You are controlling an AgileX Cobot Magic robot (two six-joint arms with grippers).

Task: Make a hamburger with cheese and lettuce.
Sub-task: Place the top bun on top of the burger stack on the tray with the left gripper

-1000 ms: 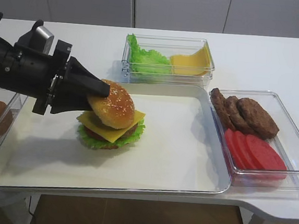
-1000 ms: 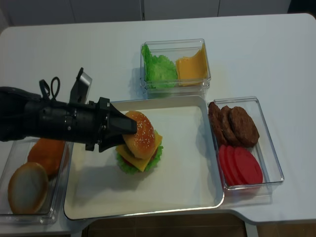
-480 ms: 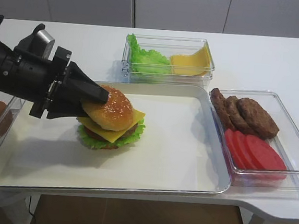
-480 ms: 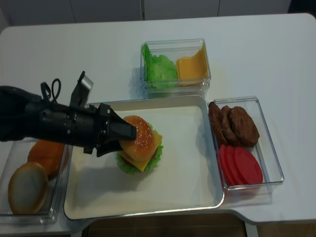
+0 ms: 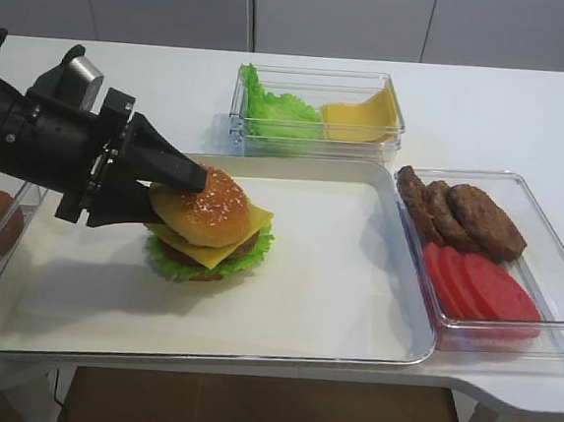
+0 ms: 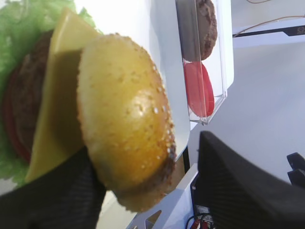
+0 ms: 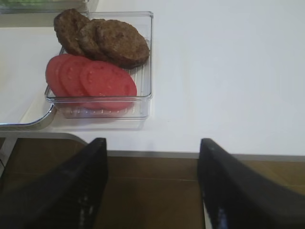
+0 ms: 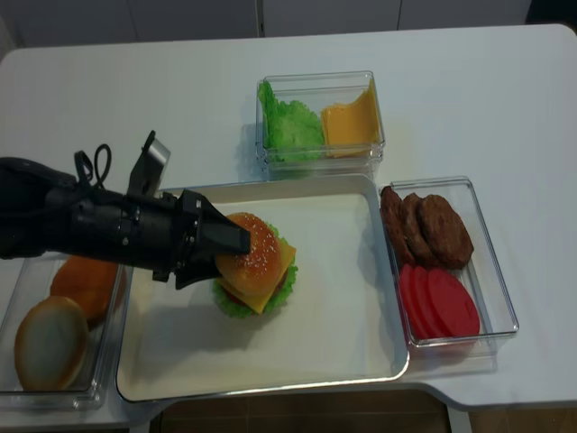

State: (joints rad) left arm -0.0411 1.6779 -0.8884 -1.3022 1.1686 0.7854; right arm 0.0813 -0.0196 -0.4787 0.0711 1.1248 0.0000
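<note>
The hamburger (image 5: 206, 232) stands on the left half of the white tray (image 5: 345, 286). Its sesame bun (image 6: 124, 114) lies on the yellow cheese (image 6: 57, 95), with a brown patty and the frilly lettuce (image 5: 171, 267) below. My left gripper (image 5: 176, 198) reaches in from the left, open, with its jaws either side of the bun. In the left wrist view one finger lies against the bun and the other stands clear of it. My right gripper (image 7: 152, 145) hangs open over the table's front edge with nothing between its fingers.
A clear box (image 5: 388, 131) behind the tray holds a green leaf bunch and stacked yellow slices. Another box (image 5: 554, 264) right of the tray holds dark patties (image 7: 102, 38) and red tomato slices (image 7: 90, 78). A bin at the left (image 8: 99, 388) holds plain bun halves.
The left jaws have spread wider. The bun top has sunk from a tilted, lifted pose to lie flatter on the cheese. The left arm has dipped slightly.
</note>
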